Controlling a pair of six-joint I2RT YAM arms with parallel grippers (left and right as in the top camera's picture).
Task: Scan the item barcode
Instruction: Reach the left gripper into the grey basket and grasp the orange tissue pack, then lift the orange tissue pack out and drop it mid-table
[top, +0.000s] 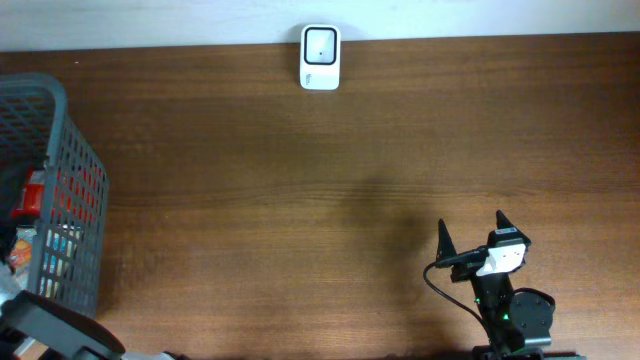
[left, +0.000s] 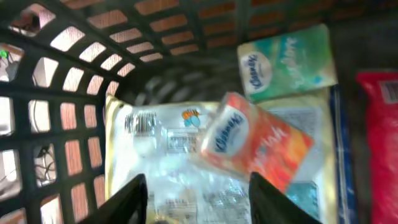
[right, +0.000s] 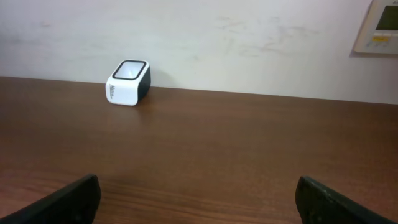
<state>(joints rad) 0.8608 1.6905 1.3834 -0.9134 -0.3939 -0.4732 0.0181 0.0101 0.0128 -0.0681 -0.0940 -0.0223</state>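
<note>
While inside one dark plastic lattice basket (left: 25, 93), holds left claw (left: 198, 202) parted, empty, over four glossy packets (left: 258, 146); shows right claw (right: 198, 183) spread wide facing one boxy white scanner (right: 129, 83) on wooden tabletop (right: 249, 143).

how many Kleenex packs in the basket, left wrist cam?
2. Orange pack lies tilted on the clear bag, centre frame; green pack sits beyond it, upper right. More may be hidden underneath.
</note>
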